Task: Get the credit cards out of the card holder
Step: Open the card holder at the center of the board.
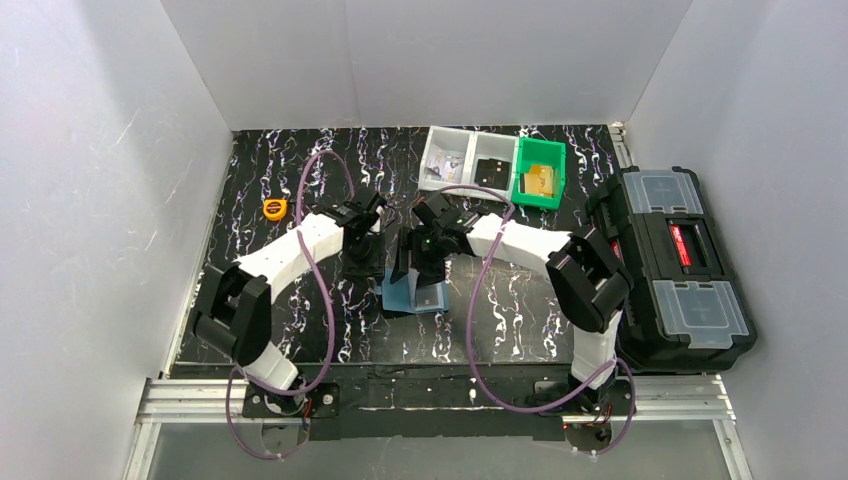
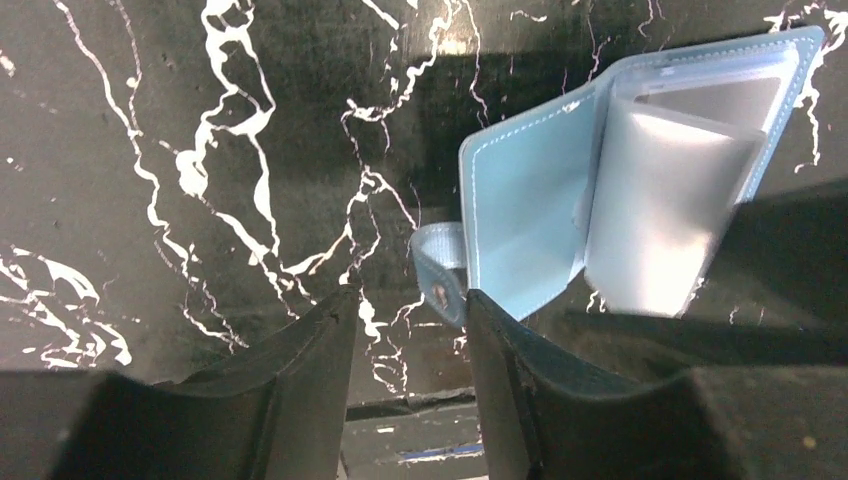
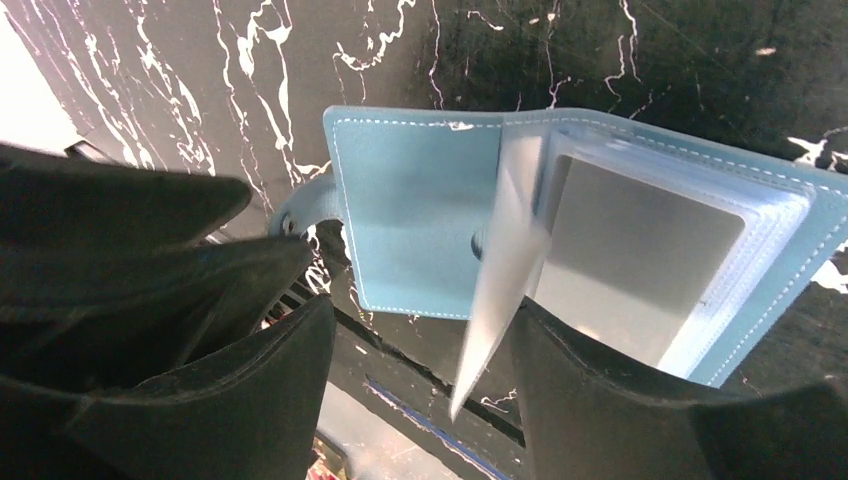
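**Top view.** A black desk (image 1: 258, 165) veined in white is walled on three sides by plain white panels (image 1: 100, 200). An aluminium rail (image 1: 440, 400) runs along the lower edge of the frame. Two clear bins (image 1: 463, 160) stand at upper centre, touching a green bin (image 1: 540, 172). An orange tape measure (image 1: 274, 208) lies at upper left. A black tool case (image 1: 675, 265) sits beside the desk's right edge. The card holder (image 1: 415, 293) lies open on the desk at centre, beneath both arms.

**Left wrist view.** The left pincer (image 2: 405, 335) has its fingers apart. The holder's snap strap (image 2: 440, 270) lies between the tips, just beside the one at right of frame.

**Right wrist view.** The right pincer (image 3: 420, 350) has its fingers wide apart, with a clear sleeve (image 3: 495, 300) standing up in the gap. A grey card (image 3: 640, 260) shows inside the stacked sleeves at right of frame.
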